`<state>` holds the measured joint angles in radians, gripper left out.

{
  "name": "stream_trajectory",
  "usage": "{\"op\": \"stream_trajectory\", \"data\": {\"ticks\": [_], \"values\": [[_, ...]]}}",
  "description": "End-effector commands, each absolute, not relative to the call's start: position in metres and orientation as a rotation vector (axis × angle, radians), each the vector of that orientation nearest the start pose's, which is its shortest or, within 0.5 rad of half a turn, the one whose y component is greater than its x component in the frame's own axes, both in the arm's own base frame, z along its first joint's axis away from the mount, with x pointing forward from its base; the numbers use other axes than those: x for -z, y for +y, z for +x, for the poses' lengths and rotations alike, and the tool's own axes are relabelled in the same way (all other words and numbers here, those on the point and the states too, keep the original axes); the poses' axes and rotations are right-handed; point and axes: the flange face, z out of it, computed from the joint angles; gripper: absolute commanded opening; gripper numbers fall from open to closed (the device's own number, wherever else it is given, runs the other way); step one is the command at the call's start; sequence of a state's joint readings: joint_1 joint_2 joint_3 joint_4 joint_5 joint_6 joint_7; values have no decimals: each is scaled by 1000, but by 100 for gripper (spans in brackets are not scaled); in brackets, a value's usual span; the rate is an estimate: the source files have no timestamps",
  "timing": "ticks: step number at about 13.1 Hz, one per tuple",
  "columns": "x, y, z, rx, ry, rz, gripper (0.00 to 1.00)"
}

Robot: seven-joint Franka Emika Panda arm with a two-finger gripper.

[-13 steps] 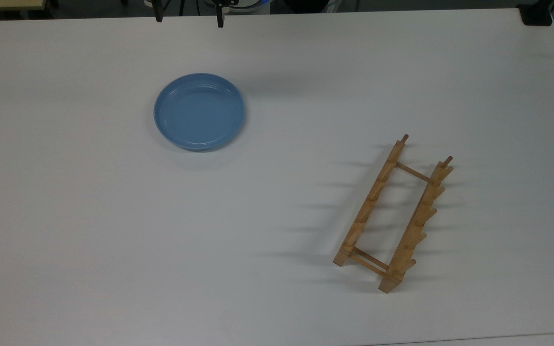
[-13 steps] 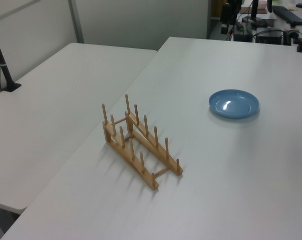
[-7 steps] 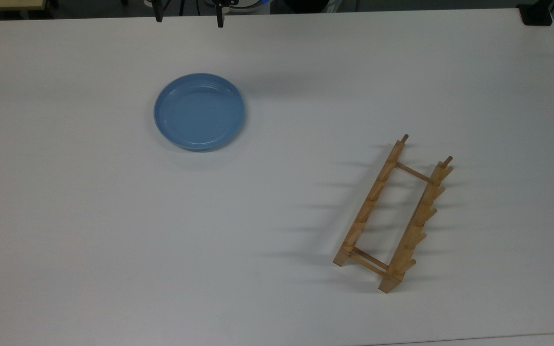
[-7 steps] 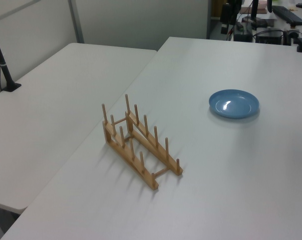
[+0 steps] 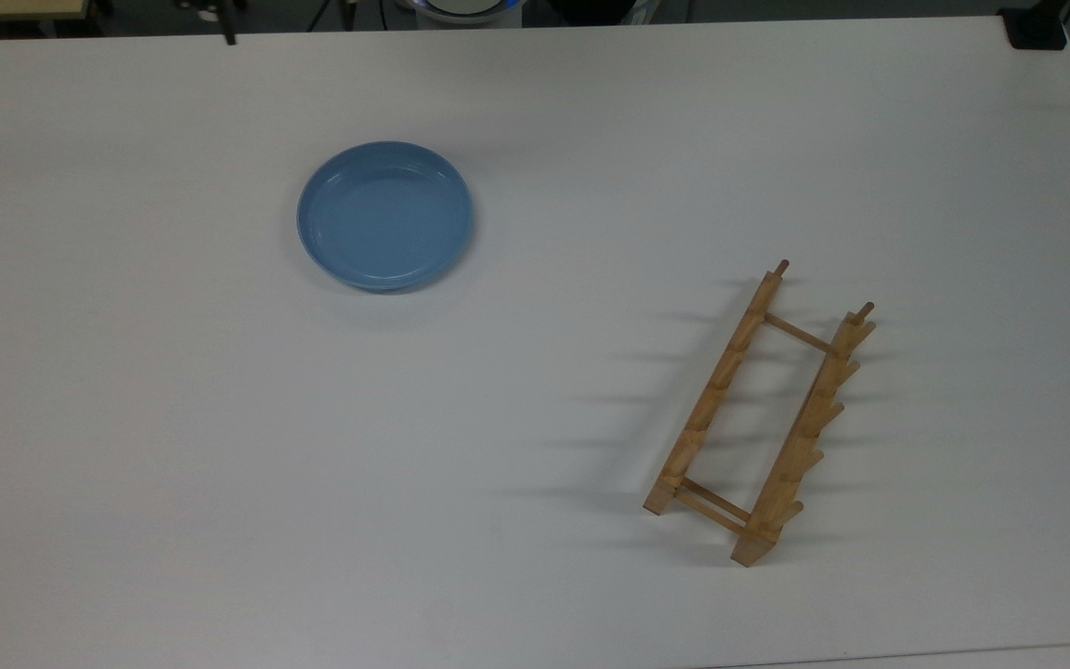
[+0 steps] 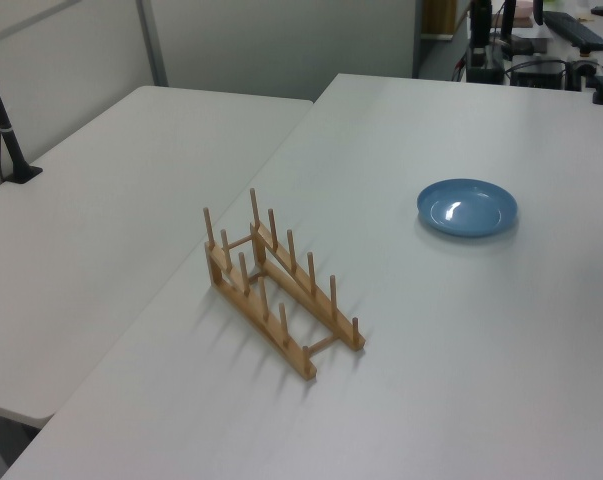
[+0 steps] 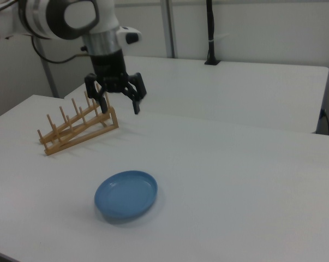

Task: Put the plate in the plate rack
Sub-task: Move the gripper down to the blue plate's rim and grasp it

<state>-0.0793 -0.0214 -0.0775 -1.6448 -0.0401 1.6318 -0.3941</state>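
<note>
Right view. The plate (image 7: 126, 195) lies flat, right side up, on the white table (image 7: 246, 180), nothing touching it. High up, nearer than the plate, hangs my gripper (image 7: 120, 105), fingers spread wide apart, holding nothing. Farther back, at the right view's left, stands the plate rack (image 7: 77, 128), well apart from the plate, slots unfilled.

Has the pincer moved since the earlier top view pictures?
Yes. In the top view one dark fingertip now shows at the far table edge, toward the top view's left of where the tips were, left of the plate.
</note>
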Motion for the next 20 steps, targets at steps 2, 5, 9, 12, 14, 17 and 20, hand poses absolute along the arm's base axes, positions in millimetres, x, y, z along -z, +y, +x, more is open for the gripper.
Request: {"op": "stream_trajectory", "data": {"ticks": [2,5,9,12,14,17,20], "values": [[-547,-144,525,-148,-294,-3144,100],[-475,-168,521,-92,-203,-3143,100],[-404,-169,534,-72,-46,-3166,100],[-369,-169,543,-116,22,-3169,95],[-357,-168,547,-111,75,-3174,90],[-346,-162,552,-107,147,-3164,69],[-341,-157,554,-109,203,-3146,67]]}}
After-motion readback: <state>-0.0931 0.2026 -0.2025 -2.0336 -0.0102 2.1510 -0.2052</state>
